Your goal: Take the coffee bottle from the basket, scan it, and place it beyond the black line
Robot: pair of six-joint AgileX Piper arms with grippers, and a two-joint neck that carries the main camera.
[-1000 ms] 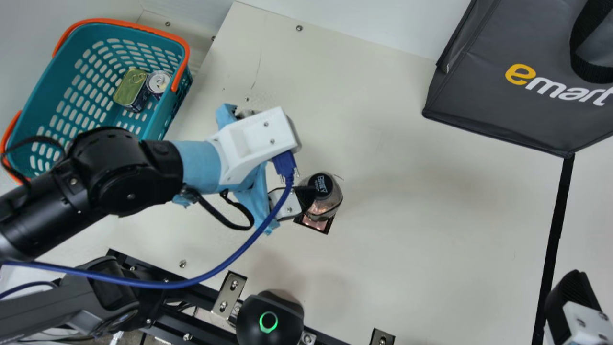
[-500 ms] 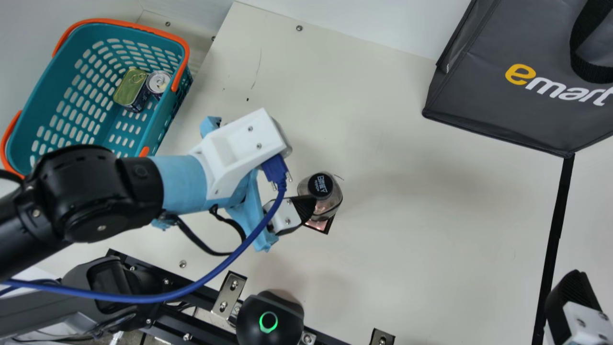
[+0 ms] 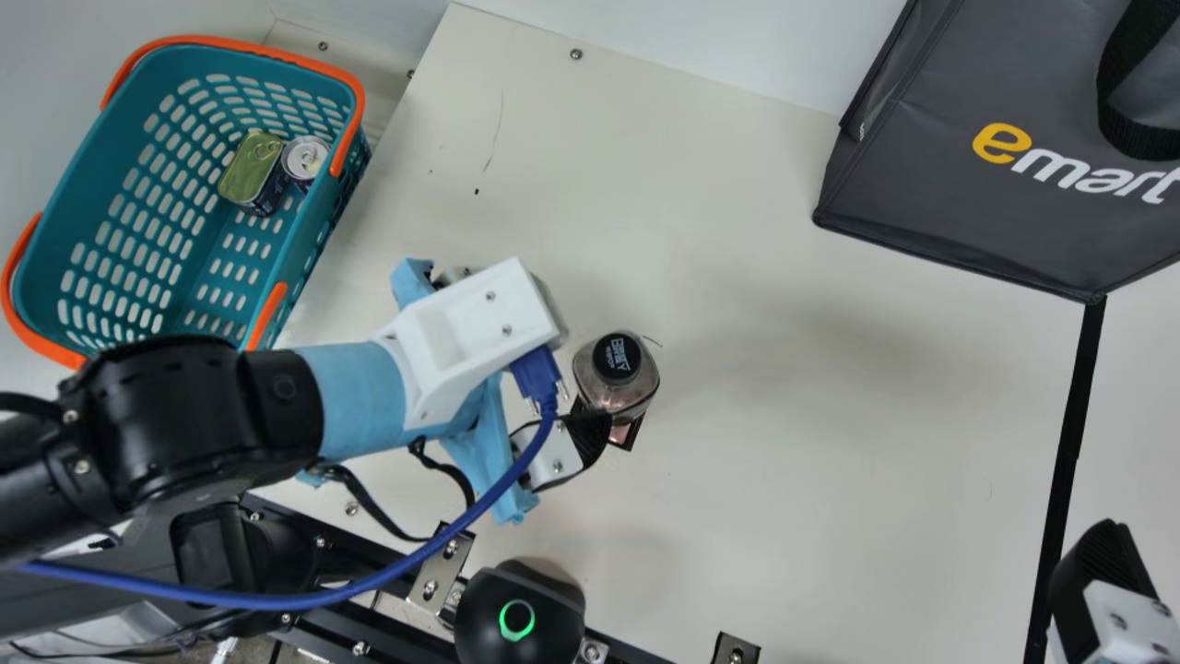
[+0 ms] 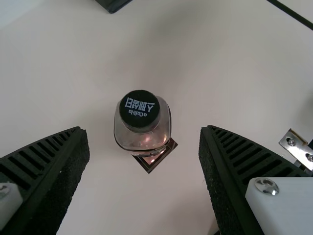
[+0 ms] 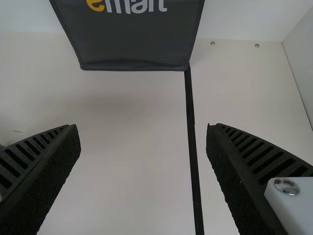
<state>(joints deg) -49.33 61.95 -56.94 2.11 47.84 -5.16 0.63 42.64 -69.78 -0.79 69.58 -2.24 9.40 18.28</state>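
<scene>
Your left pincer (image 4: 143,129) and right pincer (image 5: 143,126) both gape, so take the clear, rounded-square coffee bottle (image 3: 618,385), upright partly over a dark-framed square (image 4: 157,159) on the cream surface (image 3: 784,516), below its round black cap (image 4: 140,108), judging it stiff, slick and perhaps breakable

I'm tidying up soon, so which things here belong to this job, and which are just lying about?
For the job:
bottle
basket
black line
green-ringed device, probably the scanner

Lying about:
tin
can
bag
</scene>
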